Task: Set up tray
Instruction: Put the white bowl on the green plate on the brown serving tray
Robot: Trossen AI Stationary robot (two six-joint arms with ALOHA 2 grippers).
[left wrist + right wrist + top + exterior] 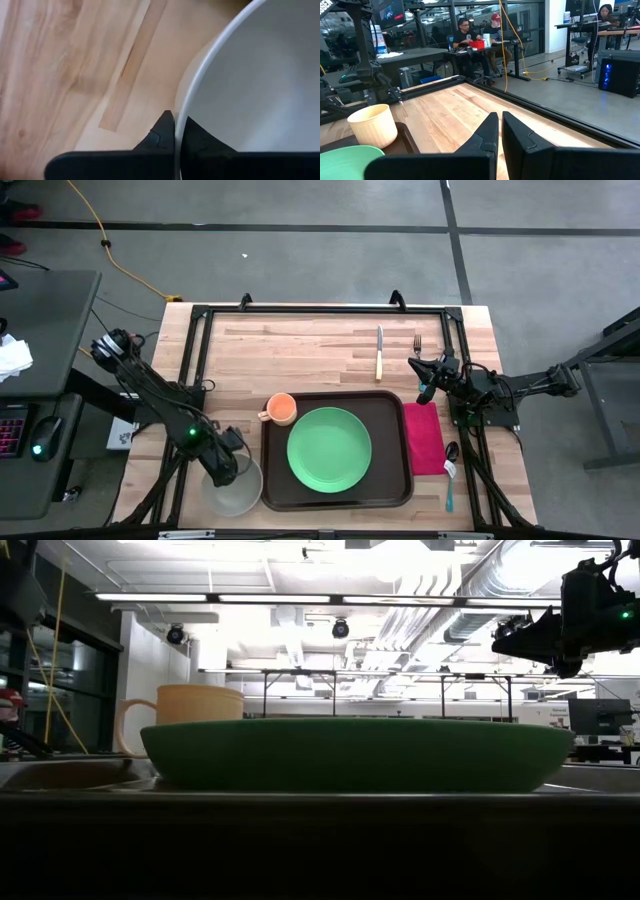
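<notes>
Left gripper point(222, 468) jaws clamped on the rim of a pale grey bowl point(236, 488); in the left wrist view the two dark fingers point(162, 134) pinch the bowl point(260, 75) wall, one outside, one inside. Right gripper point(424, 385) jaws pressed together, nothing between them, hanging above the table point(300, 340) just off the tray's far right corner.

Tray point(272, 485), dark brown, sits on the near half of the table, roughly centred. Green plate point(329, 449) lies on the tray, near its middle. Orange cup point(281, 409) stands at the tray's far left corner, handle pointing away from the tray; whether it sits inside the rim or on it, cannot tell. Bowl rests on the table just beside the tray's near left corner. Red napkin point(424, 438) lies flat along the tray's right edge. Spoon point(450, 470) just right of the napkin. Knife point(379, 352) and fork point(417, 345) lie beyond the tray's far edge, close to it, side by side.

Low view: plate point(355, 753) fills the middle, cup point(185, 718) behind it.
</notes>
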